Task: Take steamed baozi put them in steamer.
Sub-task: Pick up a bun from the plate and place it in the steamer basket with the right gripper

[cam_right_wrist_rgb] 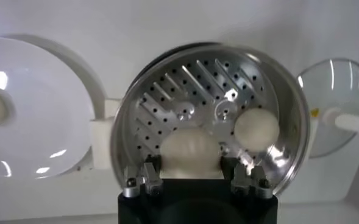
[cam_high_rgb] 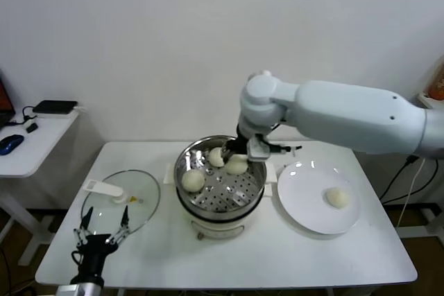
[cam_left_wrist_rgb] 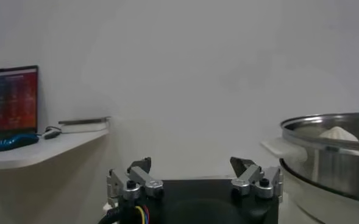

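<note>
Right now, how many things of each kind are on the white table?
Small round cream-white dough buns: 4
Shiny round stainless-steel steamer basket: 1
Flat round white plate: 1
Round glass lid with white handle: 1
Total: 7

Right pincer (cam_high_rgb: pixel 236 158) with baozi (cam_high_rgb: pixel 237 164) over steamer (cam_high_rgb: pixel 208 202)

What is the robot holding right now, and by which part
The right pincer holds a steamed baozi by its two sides, over the steamer. The left pincer is open, holding nothing.
</note>
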You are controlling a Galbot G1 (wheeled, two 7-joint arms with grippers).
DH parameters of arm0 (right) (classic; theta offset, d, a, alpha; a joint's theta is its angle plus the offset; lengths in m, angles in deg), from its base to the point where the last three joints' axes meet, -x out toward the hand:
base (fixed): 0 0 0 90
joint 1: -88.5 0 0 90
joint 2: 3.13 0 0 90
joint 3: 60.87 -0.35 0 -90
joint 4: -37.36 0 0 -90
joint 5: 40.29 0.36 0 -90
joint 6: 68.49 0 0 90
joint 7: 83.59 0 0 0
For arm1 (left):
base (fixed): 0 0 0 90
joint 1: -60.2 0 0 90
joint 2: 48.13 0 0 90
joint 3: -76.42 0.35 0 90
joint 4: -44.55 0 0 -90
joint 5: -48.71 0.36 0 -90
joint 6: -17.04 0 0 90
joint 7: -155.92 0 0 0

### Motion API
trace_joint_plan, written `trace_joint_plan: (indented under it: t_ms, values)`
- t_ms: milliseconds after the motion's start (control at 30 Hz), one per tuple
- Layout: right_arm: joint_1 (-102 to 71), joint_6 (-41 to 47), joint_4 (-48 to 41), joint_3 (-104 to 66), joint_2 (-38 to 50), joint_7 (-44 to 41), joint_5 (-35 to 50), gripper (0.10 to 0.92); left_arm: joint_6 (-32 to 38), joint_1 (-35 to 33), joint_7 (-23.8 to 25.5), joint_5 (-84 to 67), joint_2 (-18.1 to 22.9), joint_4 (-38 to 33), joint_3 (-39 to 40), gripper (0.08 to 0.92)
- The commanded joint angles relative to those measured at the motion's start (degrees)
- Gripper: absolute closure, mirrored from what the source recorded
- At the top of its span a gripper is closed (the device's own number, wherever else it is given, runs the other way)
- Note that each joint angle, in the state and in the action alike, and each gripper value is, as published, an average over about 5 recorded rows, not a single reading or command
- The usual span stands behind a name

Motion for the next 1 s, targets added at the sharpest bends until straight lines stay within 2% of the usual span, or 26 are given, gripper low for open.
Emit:
trace_joint_plan:
  t_ms: [33,900,1000]
  values:
    - [-5.7,-2.02,1.32,-0.64,-4.75,0.11,-4.91,0.38,-0.07,-0.09,0.02,0.08,-0.02,0.25,-0.02,0.177]
    - [-10.37,-2.72,-0.35,-0.68,-6.13,0.38,-7.77,0.38,0.82,-0.3,-0.1,0.47,0.13,1.58,0.35,0.177]
    - [-10.6,-2.81,-0.39,-0.68,-6.05,0.62,-8.03,0.359,0.77,-0.22,-0.1,0.48,0.13,1.59,0.36,0.177]
